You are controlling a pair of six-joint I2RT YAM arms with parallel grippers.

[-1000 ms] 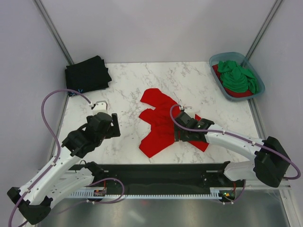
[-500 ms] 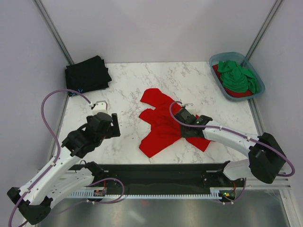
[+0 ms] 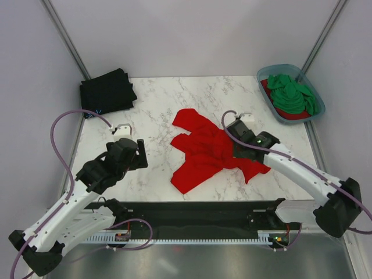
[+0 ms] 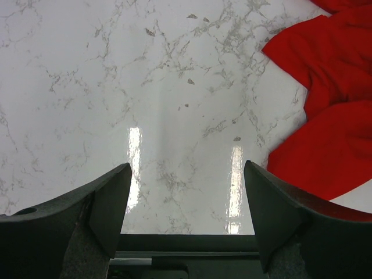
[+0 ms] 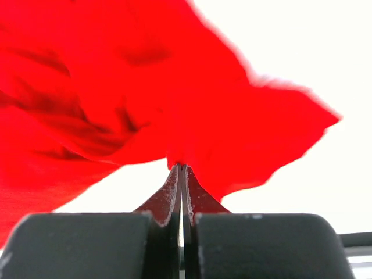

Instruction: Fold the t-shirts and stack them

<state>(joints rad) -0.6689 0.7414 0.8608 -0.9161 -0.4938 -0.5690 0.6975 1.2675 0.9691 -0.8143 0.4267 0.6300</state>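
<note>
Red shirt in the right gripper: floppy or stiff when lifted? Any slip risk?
Likely floppy: the red shirt lies in soft crumpled folds and bunches at the right gripper. Probably light: the cloth is thin enough that the jaws look almost fully shut. It may drag or slip, since only one small fold is pinched and most lies on the table.

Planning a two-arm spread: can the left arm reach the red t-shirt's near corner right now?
Probably yes: the left end effector is open over the marble table, the red t-shirt lies just to its right, nothing between.
</note>
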